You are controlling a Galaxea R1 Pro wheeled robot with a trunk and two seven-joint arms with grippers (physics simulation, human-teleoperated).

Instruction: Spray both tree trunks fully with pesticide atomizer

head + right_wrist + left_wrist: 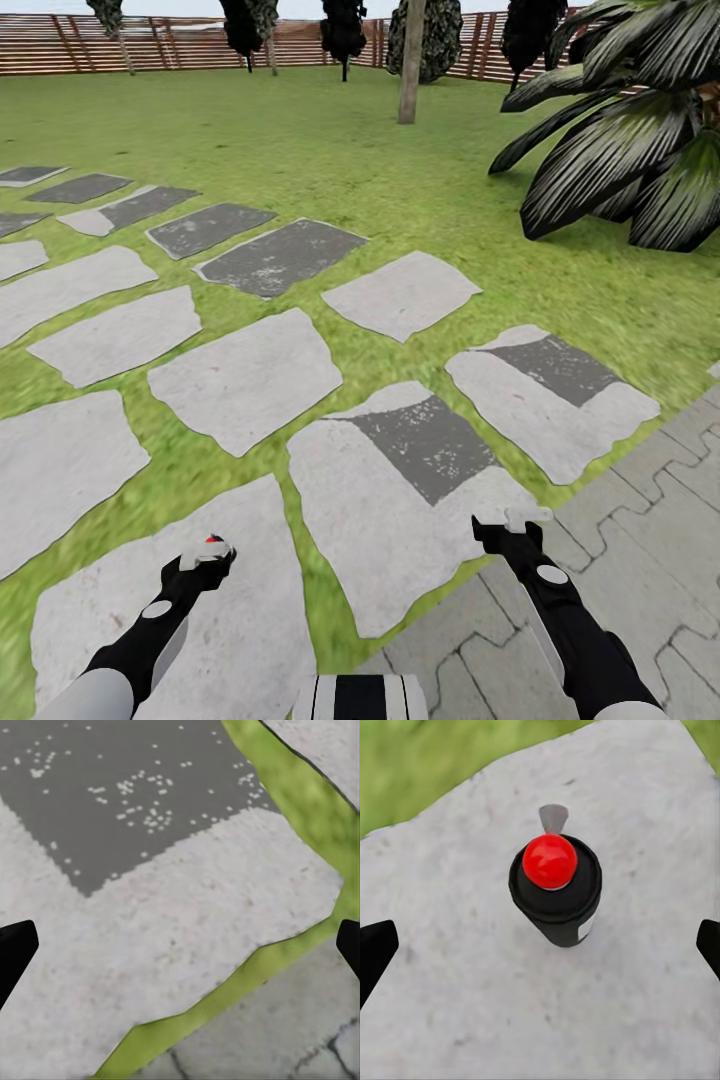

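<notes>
Directly under the left gripper: the pesticide atomizer, upright on a stepping stone, low left of the head view.
Both claws gape wide, empty; the left should descend centred before closing. Upper centre stands a tree trunk.

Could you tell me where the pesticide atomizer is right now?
The black atomizer with a red round cap stands on a pale grey stepping stone, under the open left claw, low-left in the head view.

1. A black cylindrical pesticide atomizer with a round red cap stands upright on a pale grey stepping stone.
2. Green lawn borders the stone.
3. The left gripper has its black fingertips spread wide, apart from the atomizer.
</notes>
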